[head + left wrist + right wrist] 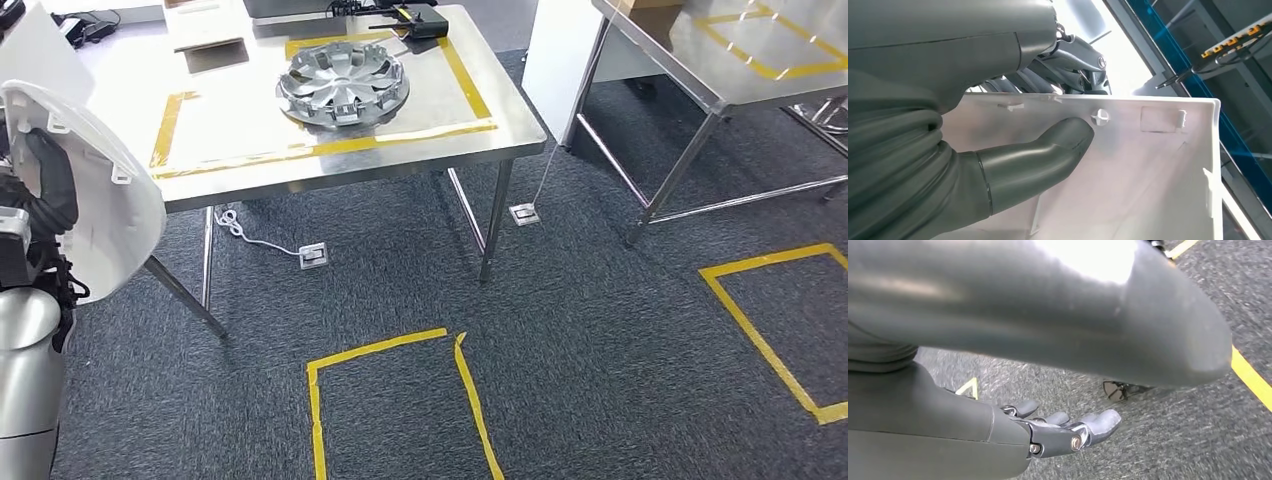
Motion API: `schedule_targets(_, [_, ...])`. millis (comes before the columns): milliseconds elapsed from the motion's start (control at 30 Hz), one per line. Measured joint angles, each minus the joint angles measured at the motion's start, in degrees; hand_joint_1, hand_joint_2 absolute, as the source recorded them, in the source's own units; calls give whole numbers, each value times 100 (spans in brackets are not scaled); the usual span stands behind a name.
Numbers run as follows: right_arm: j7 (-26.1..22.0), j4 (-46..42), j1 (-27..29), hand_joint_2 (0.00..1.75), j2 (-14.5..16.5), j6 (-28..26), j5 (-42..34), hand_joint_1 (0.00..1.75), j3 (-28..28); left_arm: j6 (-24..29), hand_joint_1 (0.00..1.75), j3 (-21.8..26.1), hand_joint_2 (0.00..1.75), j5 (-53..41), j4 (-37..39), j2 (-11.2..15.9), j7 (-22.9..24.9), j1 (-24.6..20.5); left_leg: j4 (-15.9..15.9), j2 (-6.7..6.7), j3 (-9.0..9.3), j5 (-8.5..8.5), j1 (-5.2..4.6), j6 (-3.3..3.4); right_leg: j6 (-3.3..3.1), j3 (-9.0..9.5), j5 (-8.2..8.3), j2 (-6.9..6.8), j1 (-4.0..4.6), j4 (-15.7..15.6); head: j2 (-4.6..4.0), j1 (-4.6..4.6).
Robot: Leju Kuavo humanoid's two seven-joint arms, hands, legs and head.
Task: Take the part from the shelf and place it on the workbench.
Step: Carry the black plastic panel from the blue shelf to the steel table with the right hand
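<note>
Beside the workbench's (330, 170) left edge, the left hand (1048, 100) clamps the white plastic panel (90, 190), thumb against fingers, while the right hand (1058, 432) hangs empty, fingers loosely apart; the broad panel could catch the edge and twist free.

Left hand (1048, 100) grips; right hand (1068, 432) hangs loosely spread.

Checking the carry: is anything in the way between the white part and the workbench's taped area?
Nothing stands between them. The left hand holds the white part beside the workbench. A silver wheel cover occupies the taped area's right side; its left side is bare.
</note>
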Motion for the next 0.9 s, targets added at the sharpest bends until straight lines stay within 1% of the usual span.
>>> schedule_targets(33, [-6,0,-9,0,4,-1,-15,0,-14,-3,175,-2,175,-4,-10,12,15,8,-21,-16,-11,14,8,-42,-35,3,23,-38,-4,-19,0,1])
schedule_targets(67, [-11,0,-10,0,8,2,-24,0,-22,-7,175,-4,175,-7,-21,28,27,15,-5,57,-31,-5,3,-74,-76,7,52,-71,-8,-47,0,-5])
schedule_targets(100, [-16,0,-6,0,12,6,-28,0,-26,-14,175,-4,175,-7,-32,46,42,16,101,195,-87,-85,-3,-98,-117,9,81,-104,-19,-74,0,-20])
schedule_targets(133, [-20,0,5,0,18,11,-32,0,-30,-25,175,-4,175,-3,-38,62,56,16,333,363,-192,-235,-11,-117,-147,8,103,-137,-27,-97,0,-34])
schedule_targets(167, [-21,0,18,0,20,15,-32,0,-34,-37,175,-4,175,2,-39,71,69,20,684,535,-341,-437,-18,-132,-166,0,112,-165,-19,-102,0,-49])
schedule_targets(200, [-21,0,30,0,22,17,-30,0,-40,-51,175,-5,175,6,-38,72,80,28,1084,626,-510,-636,-18,-147,-177,-12,115,-194,-12,-101,0,-56])
schedule_targets(233, [-23,1,41,0,25,20,-24,0,-47,-63,175,-5,175,9,-38,72,86,44,1416,660,-646,-768,-18,-158,-180,-21,117,-226,-6,-99,0,-56])
schedule_targets(267, [-25,1,48,0,25,22,-19,0,-55,-74,175,-5,175,10,-37,72,90,58,1577,671,-696,-799,-18,-162,-182,-28,119,-257,-1,-97,0,-57])
schedule_targets(300, [-30,1,52,0,26,25,-14,0,-61,-80,175,-5,175,11,-38,72,93,64,1499,676,-621,-717,-18,-158,-182,-30,120,-286,2,-93,0,-57])
schedule_targets(333, [-34,1,53,0,26,29,-11,0,-65,-84,175,-5,175,11,-39,72,95,64,1205,685,-439,-557,-19,-148,-178,-26,118,-312,5,-87,0,-57])
schedule_targets(367, [-39,0,52,0,27,33,-12,0,-67,-85,175,-5,175,11,-44,72,96,59,784,712,-199,-398,-22,-127,-168,-23,111,-333,8,-77,0,-57])
schedule_targets(400, [-43,0,47,0,28,36,-13,0,-68,-86,175,-5,175,11,-49,72,97,51,399,738,24,-292,-38,-97,-148,-27,99,-349,20,-61,0,-57])
schedule_targets(433, [-47,0,42,0,28,37,-13,0,-69,-87,175,-5,175,11,-55,73,99,44,135,760,165,-243,-52,-55,-121,-36,90,-362,31,-48,0,-55])
schedule_targets(467, [-51,0,38,0,28,38,-13,0,-71,-88,175,-5,175,11,-59,74,103,38,1,770,225,-252,-66,-6,-88,-39,87,-375,40,-39,0,-54])
schedule_targets(500, [-55,1,37,0,28,38,-13,0,-73,-90,175,-5,175,12,-60,76,107,36,-22,758,223,-273,-77,49,-45,-48,106,-383,46,-2,0,-51])
schedule_targets(533, [-58,1,39,0,27,41,-12,0,-74,-91,175,-5,175,12,-60,77,109,38,-27,741,231,-274,-68,103,-6,-55,125,-388,43,37,0,-49])
schedule_targets(567, [-60,1,41,0,27,46,-10,0,-76,-92,175,-5,175,13,-61,76,110,36,-37,727,249,-282,-61,149,32,-67,120,-375,33,105,0,-48])
schedule_targets(600, [-62,1,41,0,27,51,-9,0,-76,-93,175,-5,175,13,-62,74,111,28,-44,716,277,-284,-51,186,67,-118,69,-349,24,235,0,-43])
schedule_targets(633, [-64,1,39,0,27,58,-7,0,-77,-94,175,-5,175,13,-64,71,110,16,-47,707,309,-284,-42,212,91,-219,-55,-320,14,435,0,-37])
schedule_targets(667, [-66,1,37,0,27,64,-6,0,-77,-95,175,-5,175,13,-64,66,111,7,-49,699,314,-289,-40,225,113,-378,-220,-293,2,738,0,-32])
schedule_targets(700, [-67,2,38,0,27,67,-7,0,-78,-97,175,-5,175,13,-62,60,113,3,-46,687,316,-295,-38,233,129,-583,-392,-281,-6,1101,0,-27])
schedule_targets(733, [-67,1,42,0,27,73,-7,0,-78,-99,175,-5,175,14,-59,52,113,5,-43,673,318,-305,-38,233,140,-782,-513,-278,-15,1426,0,-25])
schedule_targets(767, [-67,1,49,0,27,80,-8,0,-78,-102,175,-5,175,14,-56,45,114,8,-38,657,326,-319,-37,227,151,-916,-540,-278,-25,1603,0,-25])
schedule_targets(800, [-67,1,55,0,27,88,-9,0,-78,-103,175,-5,175,14,-55,41,114,10,-33,640,340,-338,-33,214,157,-949,-455,-278,-35,1573,0,-24])
schedule_targets(833, [-68,1,60,0,27,97,-9,0,-78,-103,175,-5,175,14,-55,38,115,9,-27,625,366,-364,-28,195,162,-869,-260,-278,-45,1321,0,-22])
schedule_targets(867, [-69,2,65,0,26,105,-9,0,-78,-103,175,-5,175,14,-55,36,115,6,-21,614,401,-397,-20,172,163,-707,-3,-276,-53,917,0,-21])
schedule_targets(900, [-69,2,69,0,25,111,-9,0,-79,-103,175,-5,175,14,-55,34,115,2,-15,607,433,-431,-18,144,153,-544,157,-268,-51,531,0,-20])
